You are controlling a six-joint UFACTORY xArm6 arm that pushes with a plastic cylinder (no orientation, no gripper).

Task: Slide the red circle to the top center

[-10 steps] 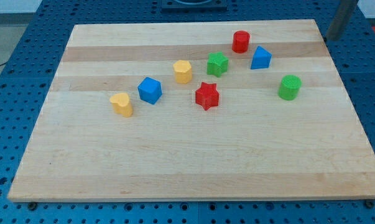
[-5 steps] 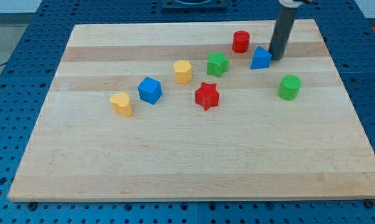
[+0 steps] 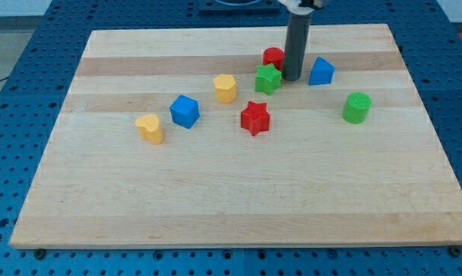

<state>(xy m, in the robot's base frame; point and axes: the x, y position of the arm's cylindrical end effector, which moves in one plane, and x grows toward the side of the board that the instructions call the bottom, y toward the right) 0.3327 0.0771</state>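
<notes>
The red circle sits near the board's top, a little right of center, partly hidden by my rod. My tip rests on the board just right of and below the red circle, between the green star and the blue triangle-like block. The tip looks to be touching or nearly touching the red circle's right side.
A red star lies below the green star. A yellow hexagon, a blue cube and a yellow heart trail toward the view's left. A green cylinder stands at the right. The wooden board lies on a blue pegboard.
My rod swept from the view's top right corner leftward, past the blue block. The red circle has shifted left, from up and left of the blue block to just behind the green star.
</notes>
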